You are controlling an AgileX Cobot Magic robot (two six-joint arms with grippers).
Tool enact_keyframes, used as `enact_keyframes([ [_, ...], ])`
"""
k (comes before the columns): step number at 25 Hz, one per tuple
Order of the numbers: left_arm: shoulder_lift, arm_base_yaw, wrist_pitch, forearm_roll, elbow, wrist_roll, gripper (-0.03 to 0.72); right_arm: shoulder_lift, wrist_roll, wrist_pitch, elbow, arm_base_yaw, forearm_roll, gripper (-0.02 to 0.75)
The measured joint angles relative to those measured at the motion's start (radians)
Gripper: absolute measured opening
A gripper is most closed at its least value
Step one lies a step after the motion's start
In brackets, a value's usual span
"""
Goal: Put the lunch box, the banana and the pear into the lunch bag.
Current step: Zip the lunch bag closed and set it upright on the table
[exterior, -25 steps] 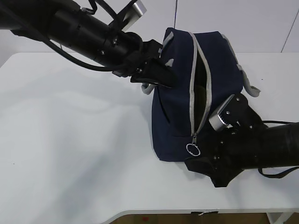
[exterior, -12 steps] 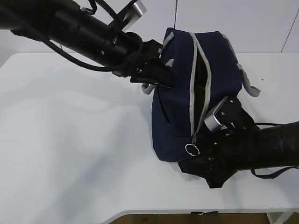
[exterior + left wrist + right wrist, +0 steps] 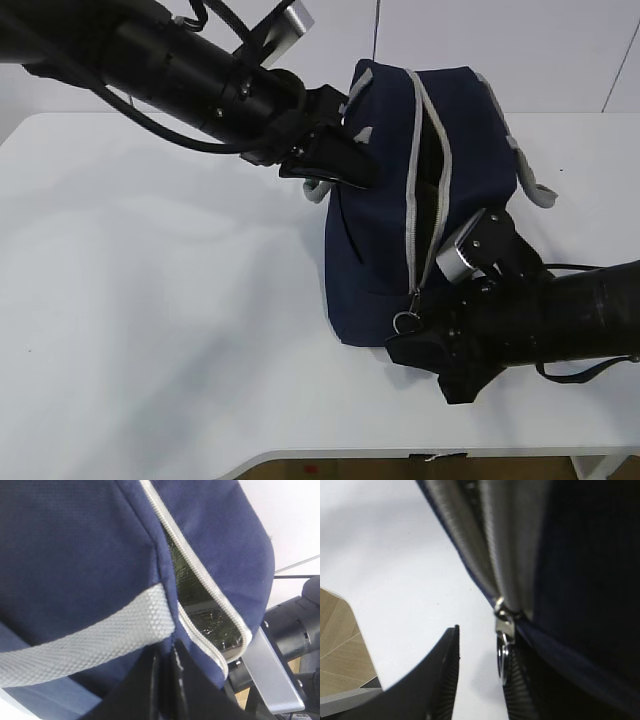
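The lunch bag (image 3: 400,200) stands right of centre in the exterior view, on the white table (image 3: 150,300). It is a boxy navy-blue fabric bag with a grey zipper (image 3: 412,200) running down its upper face; the zipper is parted along most of its length, showing a dark gap. In the left wrist view the gap reveals a shiny, foil-like lining (image 3: 200,605) between the two grey rows of teeth. Grey webbing handles (image 3: 530,180) hang at the bag's right edge, and a grey strap (image 3: 90,645) crosses the navy cloth in the left wrist view. A metal ring pull (image 3: 404,321) dangles at the lower end of the zipper, near the bottom centre of the exterior view. The left gripper (image 3: 335,165), at upper centre, has its jaws pressed together at the bag's upper left side, pinching the fabric by the strap. The right gripper (image 3: 480,680), at the lower right of the exterior view, has its jaws standing apart with the ring pull (image 3: 504,660) between them, lying against the right-hand finger; whether it is truly clamped cannot be told.
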Motion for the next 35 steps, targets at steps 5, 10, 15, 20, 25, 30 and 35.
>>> enact_keyframes([
  [5, 0.0, 0.0, 0.0, 0.0, 0.0, 0.0, -0.004, 0.002, 0.0, 0.002, 0.0, 0.0, 0.0, 0.225],
  [10, 0.0, 0.0, 0.0, 0.0, 0.0, 0.0, -0.004, 0.002, -0.002, 0.002, 0.0, 0.0, 0.0, 0.033],
  [15, 0.0, 0.0, 0.002, 0.0, 0.0, 0.0, -0.004, 0.002, -0.002, 0.002, 0.0, 0.0, 0.0, 0.006],
  [20, 0.0, 0.0, 0.002, 0.0, 0.0, 0.0, -0.004, 0.002, 0.01, 0.004, 0.0, 0.0, 0.0, 0.006],
  [25, 0.0, 0.0, 0.002, 0.0, 0.0, 0.0, -0.004, -0.003, 0.129, 0.006, 0.0, 0.0, -0.023, 0.006],
  [30, 0.0, 0.0, 0.002, 0.0, 0.0, 0.0, -0.004, -0.074, 0.276, -0.025, 0.0, 0.0, -0.114, 0.006],
  [35, 0.0, 0.0, 0.002, 0.0, 0.0, 0.0, -0.004, -0.131, 0.416, -0.05, 0.0, 0.0, -0.22, 0.006],
])
